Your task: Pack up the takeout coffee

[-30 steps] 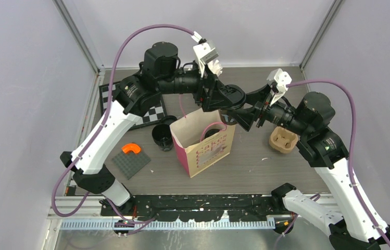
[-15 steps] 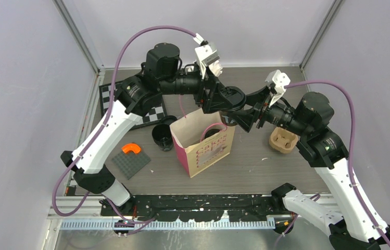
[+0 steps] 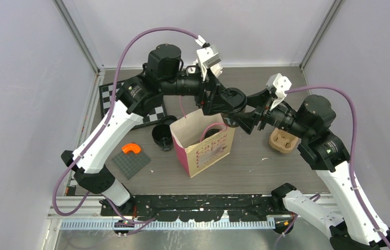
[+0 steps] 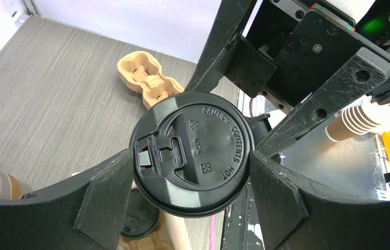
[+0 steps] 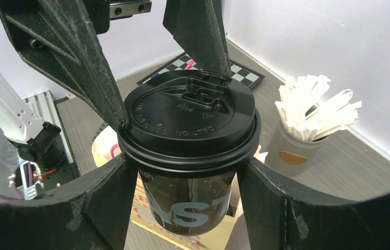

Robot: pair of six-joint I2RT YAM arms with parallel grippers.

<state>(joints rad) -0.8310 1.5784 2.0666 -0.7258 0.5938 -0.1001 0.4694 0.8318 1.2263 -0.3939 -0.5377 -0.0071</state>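
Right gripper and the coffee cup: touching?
Touching. Right wrist view: both fingers of the right gripper press against the coffee cup just under its lid rim, with no gap showing.

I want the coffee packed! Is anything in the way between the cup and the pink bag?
Nothing visible blocks it. The left tool and right tool are both at the coffee cup just above the pink bag. A pink handle arches over the bag's open top, and something dark sits inside.

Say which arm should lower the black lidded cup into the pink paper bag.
Right, likely: the right gripper clasps the black lidded coffee cup under its lid, above the open pink paper bag; the left gripper is opening at the lid.
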